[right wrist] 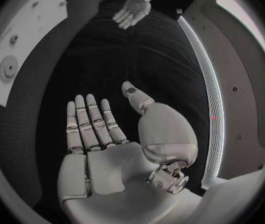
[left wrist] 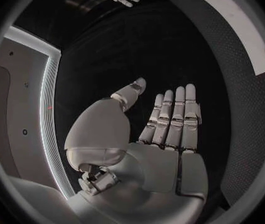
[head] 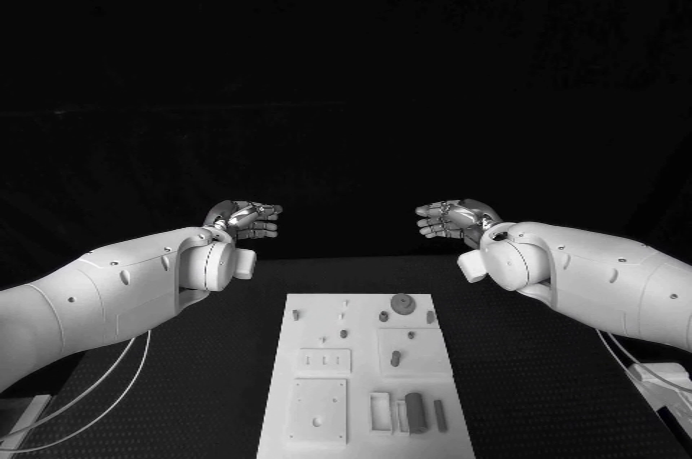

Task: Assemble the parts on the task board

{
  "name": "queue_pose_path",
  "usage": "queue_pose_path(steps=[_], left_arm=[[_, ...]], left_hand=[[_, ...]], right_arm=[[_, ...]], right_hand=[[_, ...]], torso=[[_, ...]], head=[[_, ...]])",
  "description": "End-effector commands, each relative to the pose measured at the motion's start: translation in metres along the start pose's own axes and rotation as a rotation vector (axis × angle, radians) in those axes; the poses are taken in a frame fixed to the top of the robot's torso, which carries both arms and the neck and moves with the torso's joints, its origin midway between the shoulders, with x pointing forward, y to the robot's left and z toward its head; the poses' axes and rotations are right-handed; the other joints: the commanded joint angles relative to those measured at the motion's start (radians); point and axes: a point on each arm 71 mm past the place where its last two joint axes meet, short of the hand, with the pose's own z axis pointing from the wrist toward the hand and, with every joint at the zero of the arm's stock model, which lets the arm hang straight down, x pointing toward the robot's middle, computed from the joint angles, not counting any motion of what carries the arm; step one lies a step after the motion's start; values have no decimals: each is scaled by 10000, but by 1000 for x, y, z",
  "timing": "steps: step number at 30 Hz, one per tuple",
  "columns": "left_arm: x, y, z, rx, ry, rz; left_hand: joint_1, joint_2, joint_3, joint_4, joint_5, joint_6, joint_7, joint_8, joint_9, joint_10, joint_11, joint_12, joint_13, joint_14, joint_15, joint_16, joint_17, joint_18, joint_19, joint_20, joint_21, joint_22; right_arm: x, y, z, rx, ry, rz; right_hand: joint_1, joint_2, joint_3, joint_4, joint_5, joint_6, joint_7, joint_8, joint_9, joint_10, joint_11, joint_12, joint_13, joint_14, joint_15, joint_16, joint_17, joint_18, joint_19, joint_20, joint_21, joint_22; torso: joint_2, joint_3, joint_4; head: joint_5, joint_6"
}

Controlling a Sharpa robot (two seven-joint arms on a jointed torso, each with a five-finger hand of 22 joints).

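Holding both hands up past the far edge of the task board, we have nothing in either of them yet. Our left hand (head: pixel 245 219) and our right hand (head: pixel 454 221) face each other across a gap, well above and beyond the task board (head: pixel 296 329). The left wrist view shows our left hand (left wrist: pixel 163 129) with its fingers (left wrist: pixel 179 109) straight, side by side and bare, the thumb apart; the right wrist view shows the same of our right hand (right wrist: pixel 107 134). Both are released and grasp nothing. We judge this a waiting pose: lifted clear so that the head camera has an open look at the board before we reach.

The board lies in the middle of the table, its long sides running away from us. A round disc (head: pixel 402 302) sits near its far right corner, with a few small pegs (head: pixel 345 332) scattered across the far end. Toward the middle are two pale raised blocks, one with slots (head: pixel 325 361) and one carrying a small dark piece (head: pixel 395 357). At the near end, a square plate (head: pixel 317 411) takes the left side; on the right lies a dark bar (head: pixel 415 412), with a thinner bar (head: pixel 440 413) just beside it. Whether those bars are fully seated we cannot tell.

Assembly looks not yet begun.
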Motion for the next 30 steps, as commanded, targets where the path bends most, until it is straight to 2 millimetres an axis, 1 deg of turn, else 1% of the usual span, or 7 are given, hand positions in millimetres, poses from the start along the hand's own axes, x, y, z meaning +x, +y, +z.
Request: queue_pose_path(steps=[1, 6, 8, 19, 23, 24, 30], left_arm=[[6, 3, -4, 124, 1025, 515], [10, 2, -8, 226, 1393, 577], [11, 2, -10, 280, 1549, 590], [25, 2, -37, 344, 2366, 310], [29, 2, -49, 385, 2471, 218], [31, 2, -51, 399, 2541, 194], [37, 1, -64, 397, 2850, 75]], left_hand=[[226, 131, 138, -280, 53, 649, 41, 210, 20, 854, -86, 348, 157, 866, -299, 467, 287, 276, 717, -235, 325, 134], [478, 165, 311, -587, 28, 1215, -256, 311, 6, 1426, -398, 453, 251, 1914, -792, 1064, 779, 380, 1666, -572, 763, 342], [475, 175, 354, -693, 23, 1435, -258, 287, -14, 1709, -425, 461, 315, 2194, -949, 1245, 1093, 364, 1988, -733, 918, 455], [363, 25, 355, -735, 23, 1534, -122, 17, -107, 2002, -347, 269, 476, 2381, -1046, 1259, 1756, 174, 2169, -1025, 1011, 687], [120, -80, 203, -676, 4, 1441, -58, -81, -136, 1873, -272, 129, 463, 2392, -1048, 1214, 1862, 134, 2162, -1064, 1012, 737], [25, -129, 124, -670, -12, 1406, -56, -110, -143, 1811, -243, 76, 452, 2369, -1040, 1184, 1885, 120, 2132, -1067, 1000, 748], [-177, -234, -79, -683, -25, 1322, -82, -191, -153, 1624, -191, -107, 415, 2304, -1016, 1061, 1973, 89, 2044, -1068, 966, 803]], right_arm=[[-1, 3, 1, -1241, 531, -7526], [0, 2, -2, -1263, 601, -8658], [3, 2, -4, -1332, 658, -9175], [28, 3, -10, -1675, 1638, -11294], [38, 6, -10, -1946, 1685, -11726], [40, 6, -10, -1999, 1692, -11799], [53, 0, -16, -2281, 1703, -12427]], right_hand=[[1069, -446, 267, -321, 39, 1382, 421, 541, 150, 1633, -406, 529, 203, 1926, -654, 946, 435, 776, 1923, -72, 491, -8], [1338, -591, 209, -312, 40, 1724, 352, 519, 105, 2523, -762, 780, 361, 3206, -1263, 1562, 828, 1071, 3288, -174, 933, -20], [1280, -687, 65, -310, 41, 1618, 368, 376, 30, 3283, -1064, 1127, 579, 4268, -1779, 2241, 1207, 1071, 4444, -525, 1491, 120], [1367, -1043, -704, -286, 44, 2080, -236, 89, -130, 5418, -1879, 3801, 3287, 5901, -3055, 5894, 3650, 1071, 7058, -1754, 3510, 296], [1426, -1028, -846, -232, 51, 2217, -348, -76, -188, 4356, -1870, 6242, 5864, 5593, -3041, 7850, 4999, 1071, 7244, -1975, 4529, 279], [1400, -981, -871, -238, 38, 2224, -405, -149, -211, 3939, -1895, 7212, 6825, 5510, -2860, 8465, 5390, 1070, 7196, -2053, 4902, 310], [1333, -1065, -719, -265, 35, 2262, -120, -379, -268, 2819, -1669, 9548, 9160, 5256, -2873, 10089, 6262, 1071, 7079, -2301, 6427, 289]], torso=[[36, 12, 2], [127, 7, 68], [195, 5, 124], [657, -7, 399], [851, -7, 480], [897, -5, 495], [1237, 18, 605]], head=[[19, -85], [-14, -71], [-33, -49], [-234, 98], [-326, 192], [-330, 205], [-411, 241]])
